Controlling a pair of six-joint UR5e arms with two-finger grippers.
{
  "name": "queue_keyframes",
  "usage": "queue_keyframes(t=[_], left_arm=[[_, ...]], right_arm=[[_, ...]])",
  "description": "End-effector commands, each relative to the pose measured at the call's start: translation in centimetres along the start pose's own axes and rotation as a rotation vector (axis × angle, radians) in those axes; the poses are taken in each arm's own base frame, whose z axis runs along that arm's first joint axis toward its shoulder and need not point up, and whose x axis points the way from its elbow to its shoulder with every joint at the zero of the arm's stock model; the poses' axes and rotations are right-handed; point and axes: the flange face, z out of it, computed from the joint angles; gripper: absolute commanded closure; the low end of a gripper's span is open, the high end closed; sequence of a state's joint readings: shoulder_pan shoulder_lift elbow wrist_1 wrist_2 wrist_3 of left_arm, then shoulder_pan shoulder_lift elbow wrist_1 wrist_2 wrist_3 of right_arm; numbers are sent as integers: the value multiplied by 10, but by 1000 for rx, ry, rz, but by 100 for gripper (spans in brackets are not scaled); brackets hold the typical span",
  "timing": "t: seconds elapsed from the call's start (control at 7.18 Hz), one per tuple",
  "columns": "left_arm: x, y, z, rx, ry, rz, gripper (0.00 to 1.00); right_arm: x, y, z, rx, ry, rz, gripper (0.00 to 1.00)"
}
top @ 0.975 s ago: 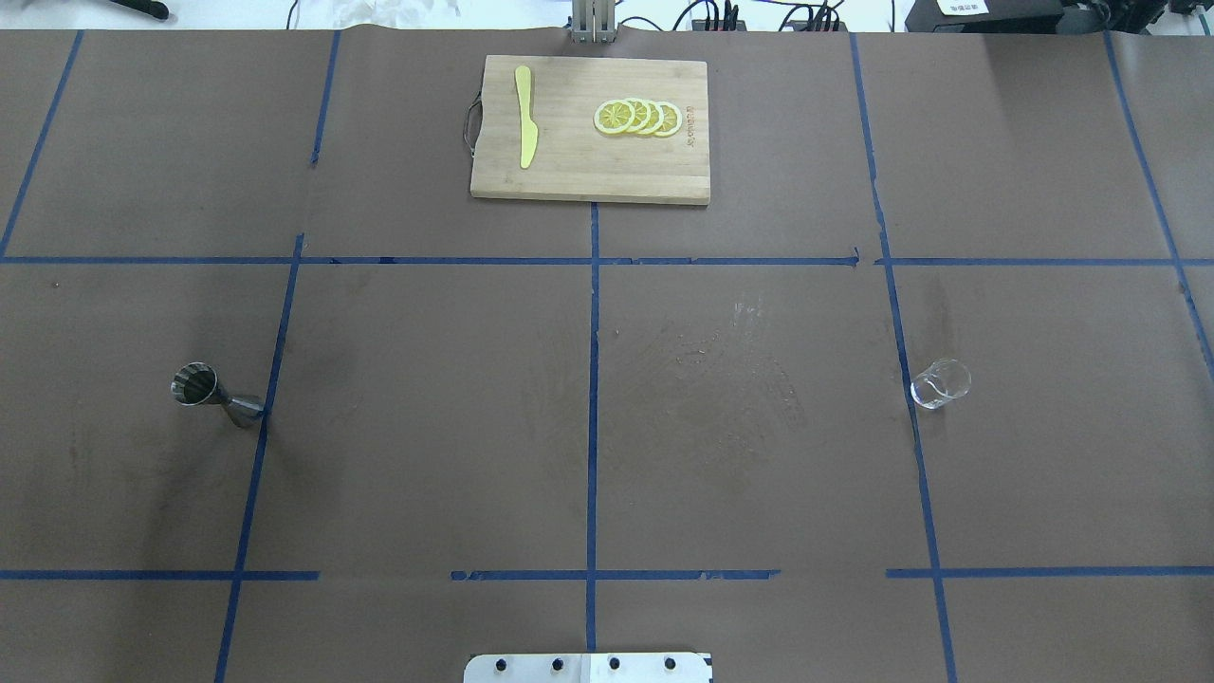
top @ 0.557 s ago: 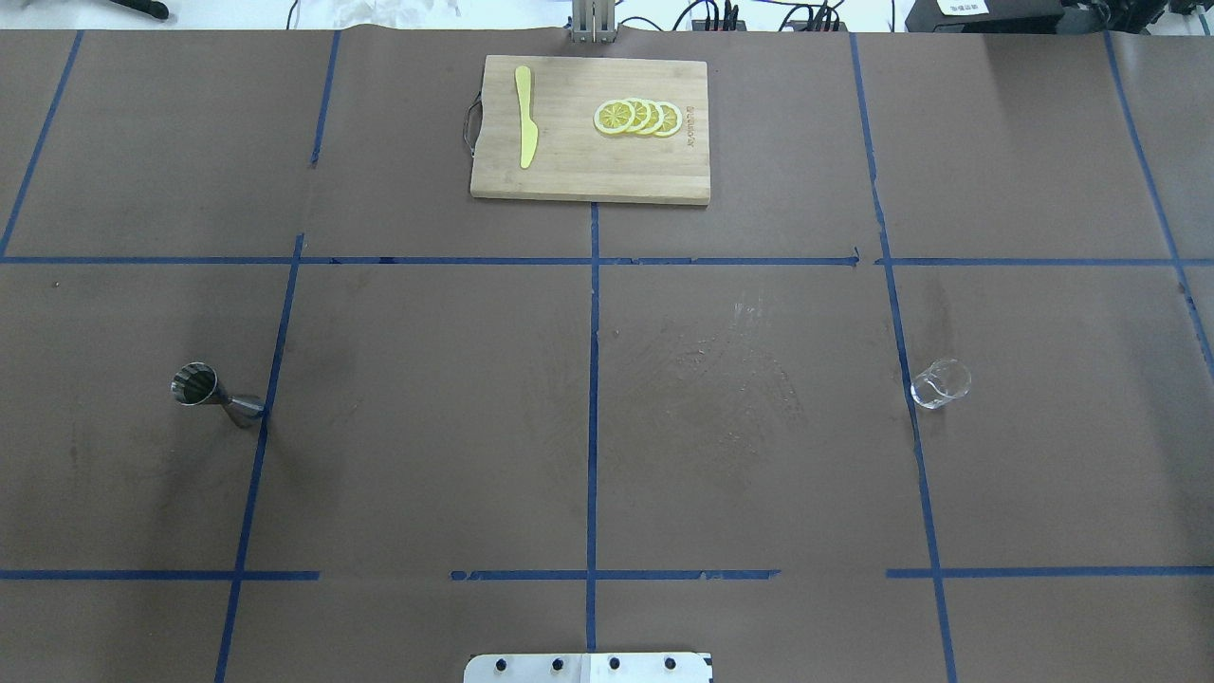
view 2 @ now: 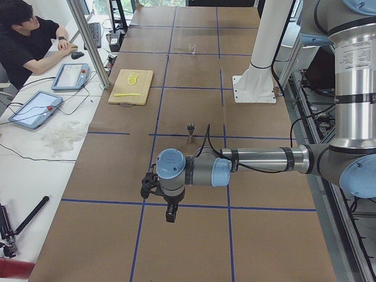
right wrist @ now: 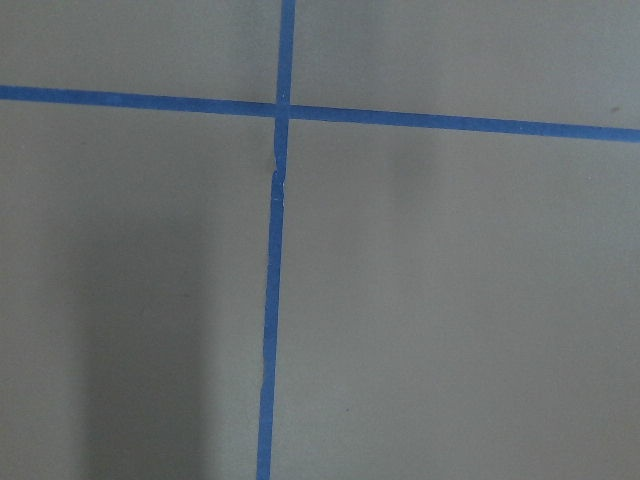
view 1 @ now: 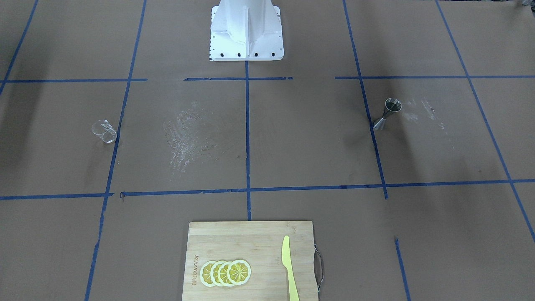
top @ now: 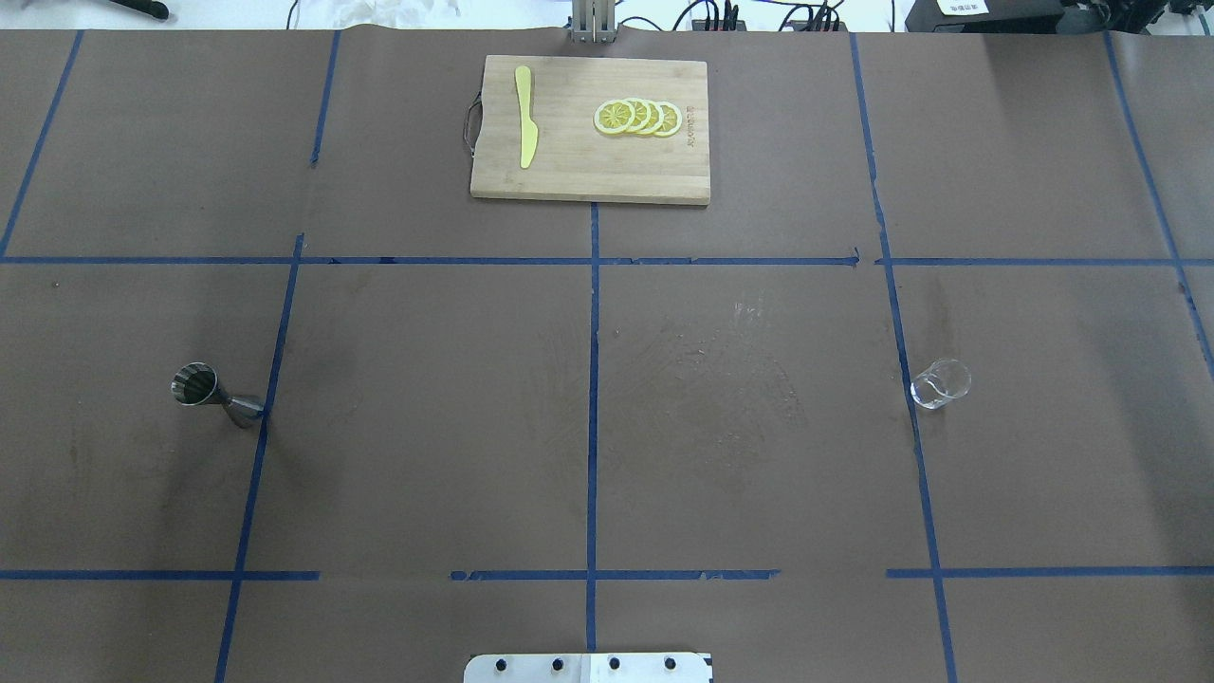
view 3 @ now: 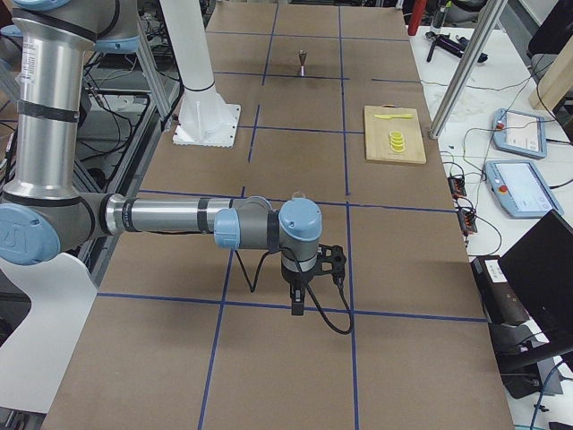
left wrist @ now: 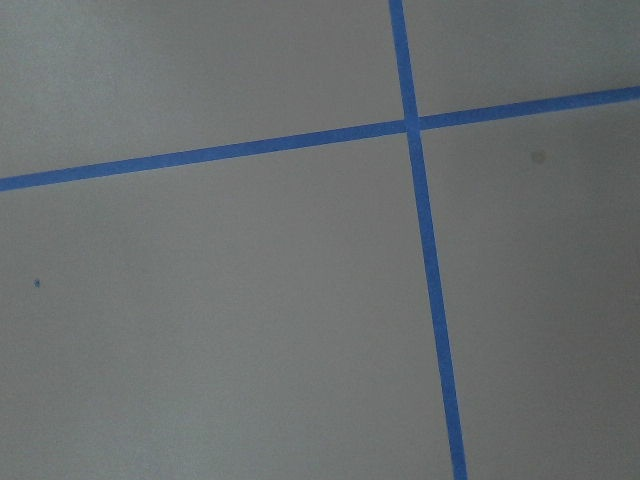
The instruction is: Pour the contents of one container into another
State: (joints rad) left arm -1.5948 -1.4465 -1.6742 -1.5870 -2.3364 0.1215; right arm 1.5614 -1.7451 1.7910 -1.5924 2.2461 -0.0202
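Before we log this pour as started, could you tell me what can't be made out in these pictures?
Metal cup: contents unclear; inside dark in the overhead view.
Glass: fill unclear; too small and clear overhead.

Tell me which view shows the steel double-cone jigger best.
Overhead exterior: the steel double-cone jigger appears largest, both cones and its open mouth visible. Exterior front-facing shows nearly the same, slightly smaller. Both side views show it tiny. Neither wrist view shows it.

Steel jigger (top: 216,397) upright, L side, clear glass (top: 941,383) upright, R side
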Motion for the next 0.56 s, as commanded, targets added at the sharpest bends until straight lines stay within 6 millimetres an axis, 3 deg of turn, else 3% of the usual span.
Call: queue_keyframes(t=[0.0, 0.42], left_arm=[[7, -2, -7, 8, 10, 9, 0], [14, -4, -14, 22, 8, 23, 0]], right_arm=[[-2, 0, 0, 1, -1, -9, 0], [-1, 1, 1, 1, -6, -7, 0]])
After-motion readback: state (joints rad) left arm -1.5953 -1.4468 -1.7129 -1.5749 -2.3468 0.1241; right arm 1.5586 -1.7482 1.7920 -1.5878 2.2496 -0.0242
